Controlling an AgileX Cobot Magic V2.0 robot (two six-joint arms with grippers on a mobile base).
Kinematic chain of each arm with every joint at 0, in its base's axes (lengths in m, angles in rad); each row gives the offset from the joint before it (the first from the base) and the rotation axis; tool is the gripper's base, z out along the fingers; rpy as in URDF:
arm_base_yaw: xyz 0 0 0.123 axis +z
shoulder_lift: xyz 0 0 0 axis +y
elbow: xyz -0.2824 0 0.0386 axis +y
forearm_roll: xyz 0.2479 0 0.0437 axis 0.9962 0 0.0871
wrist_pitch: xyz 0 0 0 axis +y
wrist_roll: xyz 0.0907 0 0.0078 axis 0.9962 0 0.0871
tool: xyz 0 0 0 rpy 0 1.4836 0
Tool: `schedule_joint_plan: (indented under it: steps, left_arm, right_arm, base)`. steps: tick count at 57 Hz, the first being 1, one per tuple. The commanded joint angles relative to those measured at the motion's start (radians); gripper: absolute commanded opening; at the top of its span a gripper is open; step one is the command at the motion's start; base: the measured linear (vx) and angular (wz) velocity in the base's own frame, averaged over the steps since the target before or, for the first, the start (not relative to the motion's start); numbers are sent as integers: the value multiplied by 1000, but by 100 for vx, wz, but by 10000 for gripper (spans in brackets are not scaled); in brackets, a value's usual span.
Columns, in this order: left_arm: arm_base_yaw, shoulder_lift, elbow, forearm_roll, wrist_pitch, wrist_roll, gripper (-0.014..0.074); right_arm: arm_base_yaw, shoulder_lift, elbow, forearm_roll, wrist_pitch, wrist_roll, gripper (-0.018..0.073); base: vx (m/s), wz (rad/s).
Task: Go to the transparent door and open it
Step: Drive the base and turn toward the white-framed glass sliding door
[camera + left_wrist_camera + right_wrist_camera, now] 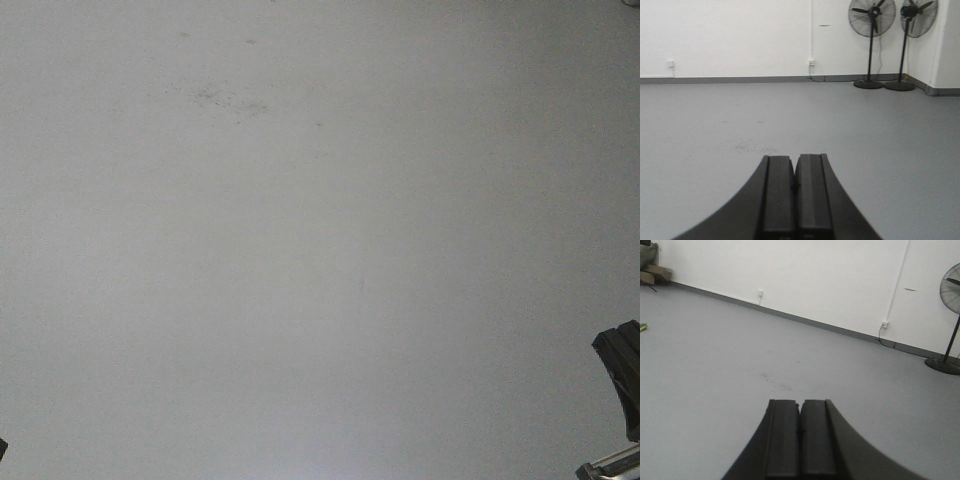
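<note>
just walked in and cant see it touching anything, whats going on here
Nothing is being handled yet. The left gripper and right gripper are both shut and empty, pointing out over a grey floor toward a white wall. Two pedestal fans stand by that wall. The front view shows only floor, and no transparent door appears in any view, so the robot has not yet reached it.

Grey floor (320,300) fills the picture, with faint dark smudges (225,98) near the top. A black robot part (622,375) pokes in at the right edge, a shiny metal bit (612,466) below it.
</note>
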Motion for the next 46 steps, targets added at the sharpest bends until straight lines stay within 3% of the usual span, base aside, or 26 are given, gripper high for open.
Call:
schedule_joint_plan:
  steps: [1,46]
  left_arm:
    - [-3,-14,10,-9,-83,1,3]
    - [-3,-14,10,-9,-83,1,3]
  right_arm:
    - [-1,-16,4,-9,-81,-3,-4]
    - [-1,-16,4,-9,-81,-3,-4]
  base:
    - [52,25]
    - [53,35]
